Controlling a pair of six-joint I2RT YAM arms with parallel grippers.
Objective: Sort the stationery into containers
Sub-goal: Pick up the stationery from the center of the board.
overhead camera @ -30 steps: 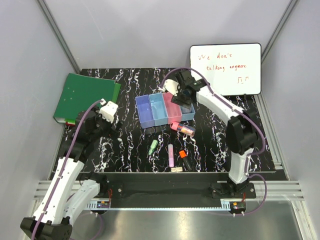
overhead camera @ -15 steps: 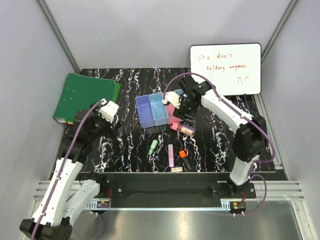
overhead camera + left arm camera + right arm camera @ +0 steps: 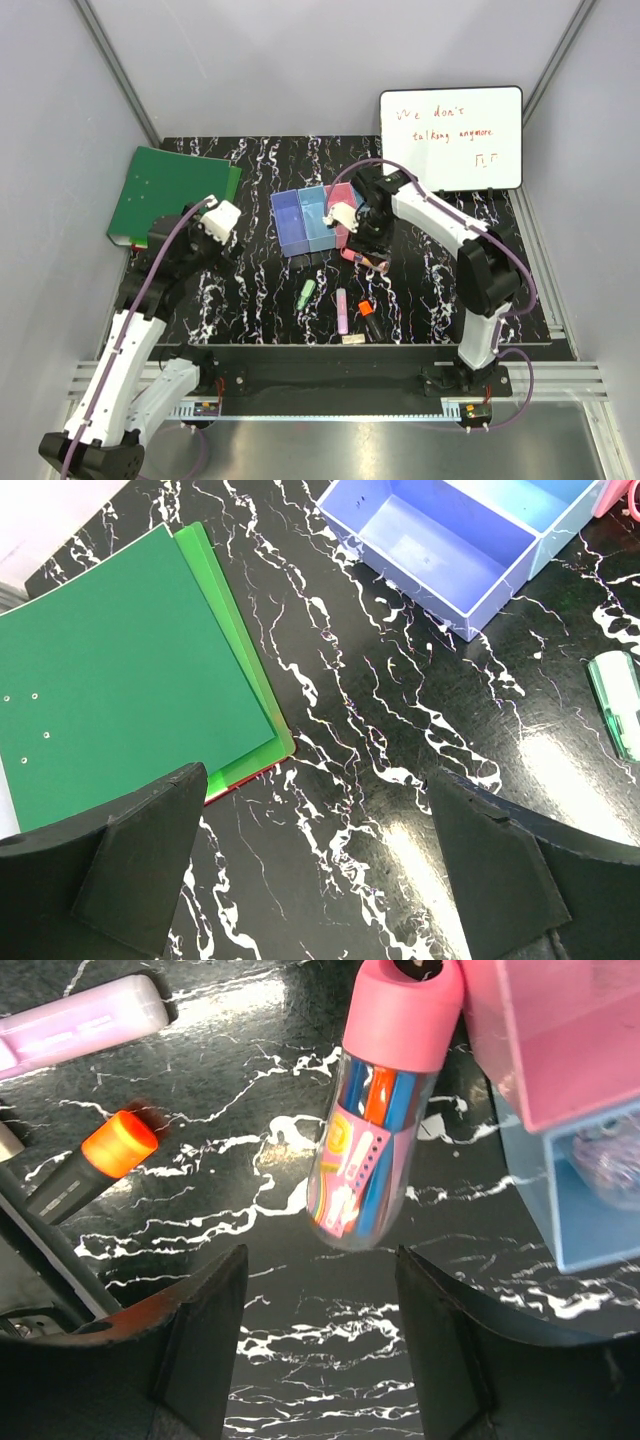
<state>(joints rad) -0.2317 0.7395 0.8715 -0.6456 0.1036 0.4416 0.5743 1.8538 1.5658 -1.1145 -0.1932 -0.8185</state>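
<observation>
The right gripper (image 3: 318,1345) hangs over the pink-capped tube (image 3: 372,1130), jaws apart and empty; the left gripper (image 3: 312,865) gapes wide near the green binder (image 3: 120,710).

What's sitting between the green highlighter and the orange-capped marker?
The pink highlighter lies between the green highlighter and the orange-capped marker, shown in the top external view.
</observation>
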